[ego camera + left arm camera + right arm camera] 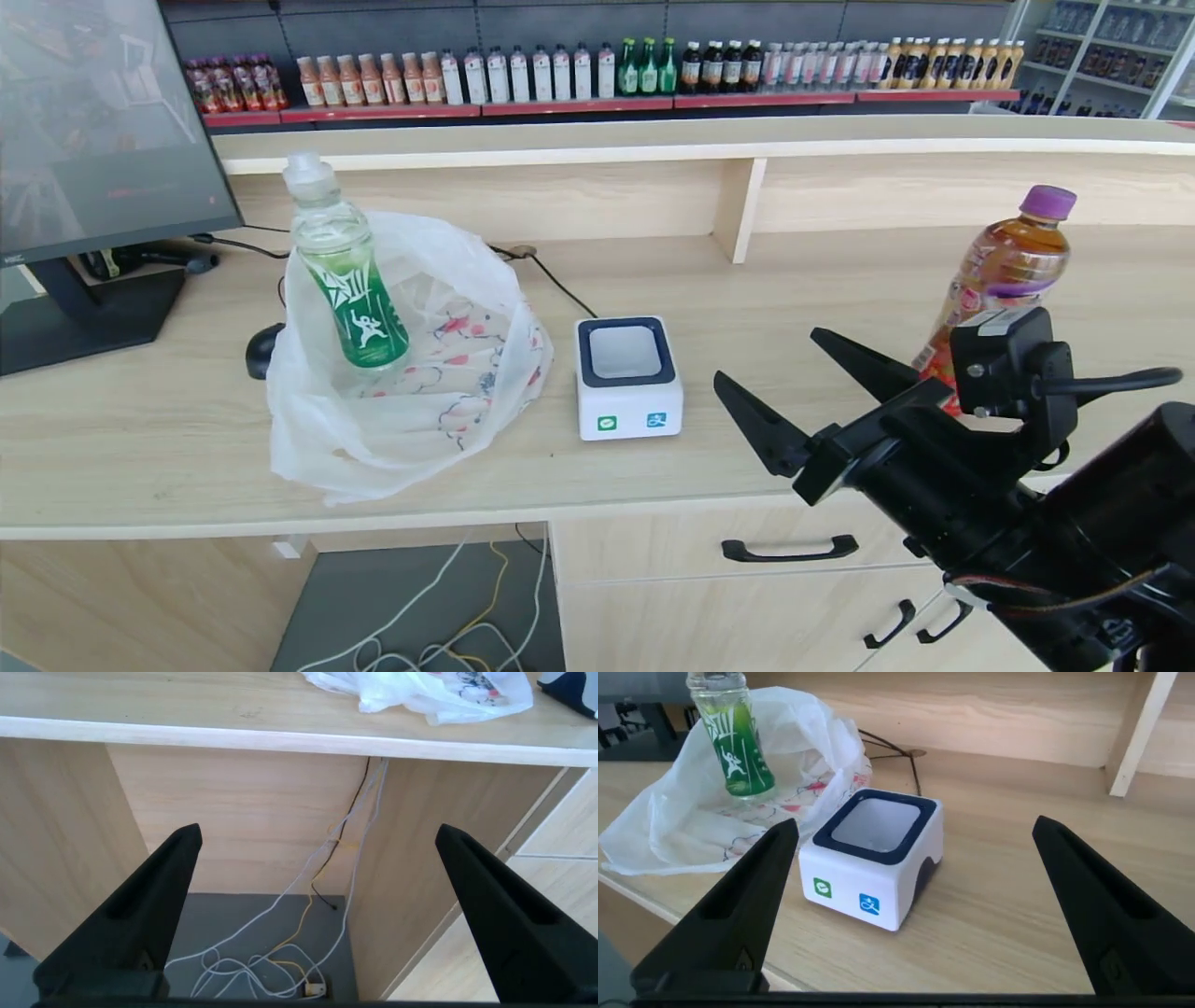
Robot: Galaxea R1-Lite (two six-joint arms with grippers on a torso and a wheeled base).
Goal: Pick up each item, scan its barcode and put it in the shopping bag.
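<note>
A clear bottle with a green label point(347, 271) point(733, 737) stands upright inside the white plastic shopping bag point(420, 392) point(682, 821) on the left of the wooden counter point(840, 280). The white barcode scanner box point(626, 376) point(876, 859) sits just right of the bag. An amber drink bottle with a purple cap point(1008, 266) stands at the right, partly hidden by my right arm. My right gripper point(764, 352) point(915, 826) is open and empty, hanging above the counter's front edge between the scanner and the amber bottle. In front of the counter and above its top, my left gripper point(318, 835) is open and empty.
A monitor point(93, 121) stands at the far left with a dark mouse point(261, 350) beside the bag. A raised back ledge with an upright divider point(739, 210) bounds the counter. Drawers with black handles point(789, 549) and loose cables point(280, 952) lie below.
</note>
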